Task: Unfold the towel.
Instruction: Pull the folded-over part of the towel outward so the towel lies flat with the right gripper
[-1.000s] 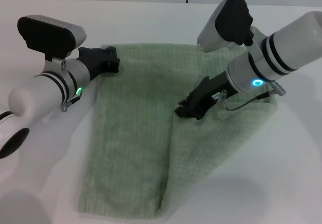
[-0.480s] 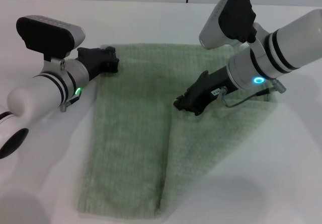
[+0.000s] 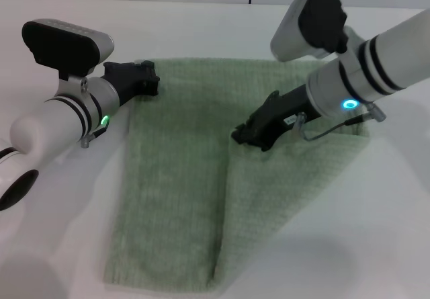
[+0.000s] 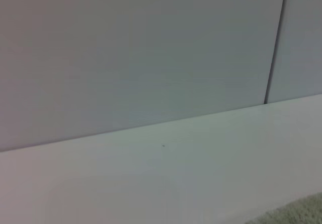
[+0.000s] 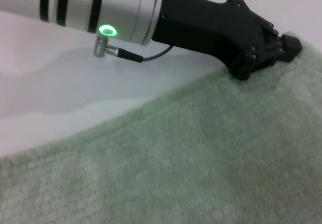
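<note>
The pale green towel [image 3: 175, 178] lies on the white table [image 3: 60, 218], with its right part folded over as a second layer [image 3: 282, 185]. My left gripper [image 3: 149, 82] is at the towel's far left corner; in the right wrist view its fingers [image 5: 287, 45] are pressed together on the towel's edge [image 5: 201, 148]. My right gripper [image 3: 245, 136] is low over the middle of the towel, shut on the top end of the folded layer's edge. A sliver of towel [image 4: 302, 211] shows in the left wrist view.
The table stretches bare on all sides of the towel. A pale wall with a dark seam [image 4: 274, 43] rises behind the table's far edge.
My right gripper has closed on the folded layer's edge. The left arm has not moved.
</note>
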Controlling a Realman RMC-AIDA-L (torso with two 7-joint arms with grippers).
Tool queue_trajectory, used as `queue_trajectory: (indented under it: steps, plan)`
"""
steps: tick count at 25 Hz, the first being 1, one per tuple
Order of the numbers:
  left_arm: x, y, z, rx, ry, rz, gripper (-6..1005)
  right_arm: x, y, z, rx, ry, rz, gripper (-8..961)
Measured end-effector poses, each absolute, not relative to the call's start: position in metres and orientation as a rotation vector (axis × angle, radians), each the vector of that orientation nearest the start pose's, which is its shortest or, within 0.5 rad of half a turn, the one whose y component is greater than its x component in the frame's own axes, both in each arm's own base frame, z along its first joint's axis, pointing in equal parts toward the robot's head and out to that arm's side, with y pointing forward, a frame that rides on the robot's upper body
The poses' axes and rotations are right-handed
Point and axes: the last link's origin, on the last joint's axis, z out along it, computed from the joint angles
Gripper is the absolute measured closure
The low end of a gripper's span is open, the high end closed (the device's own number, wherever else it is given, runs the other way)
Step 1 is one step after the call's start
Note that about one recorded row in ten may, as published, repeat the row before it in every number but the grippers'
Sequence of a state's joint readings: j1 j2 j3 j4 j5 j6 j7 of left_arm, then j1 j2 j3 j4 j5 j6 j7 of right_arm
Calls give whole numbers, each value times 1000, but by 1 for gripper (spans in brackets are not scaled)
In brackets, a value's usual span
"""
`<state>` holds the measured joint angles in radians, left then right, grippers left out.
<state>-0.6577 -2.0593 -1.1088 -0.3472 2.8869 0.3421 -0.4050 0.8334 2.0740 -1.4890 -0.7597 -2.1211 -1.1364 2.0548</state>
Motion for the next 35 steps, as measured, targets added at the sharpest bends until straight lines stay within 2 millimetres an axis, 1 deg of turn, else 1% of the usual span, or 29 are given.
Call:
queue_trajectory:
  steps: [5, 8, 9, 10, 11, 12, 15, 23, 31, 35]
  plan:
    - [-281, 407, -78, -2009, -793, -297, 998, 152, 382, -70, -2878, 538, -150, 932]
    - [-281, 407, -78, -2008, -793, -296, 998, 150, 374, -59, -2872, 537, -141, 932]
    - [-281, 406, -78, -2009, -794, -294, 998, 148, 369, -52, -2871, 545, -136, 932]
    - [-281, 406, -79, -2009, -795, -290, 998, 148, 369, -52, -2871, 545, -136, 932]
    - [-281, 406, -79, -2009, -795, -290, 997, 148, 365, -44, -2854, 542, -150, 931]
    - [-282, 406, -79, -2010, -797, -284, 997, 148, 365, -44, -2854, 542, -150, 931]
    - [-282, 406, -79, -2011, -799, -277, 997, 149, 359, -36, -2844, 549, -182, 931]
    - [-282, 405, -80, -2012, -801, -277, 996, 150, 344, -22, -2878, 609, -217, 930]
    - [-283, 405, -80, -2011, -803, -277, 995, 156, 330, -9, -2882, 675, -365, 929]
    - [-283, 405, -80, -2011, -803, -277, 994, 159, 321, -2, -2883, 717, -477, 928]
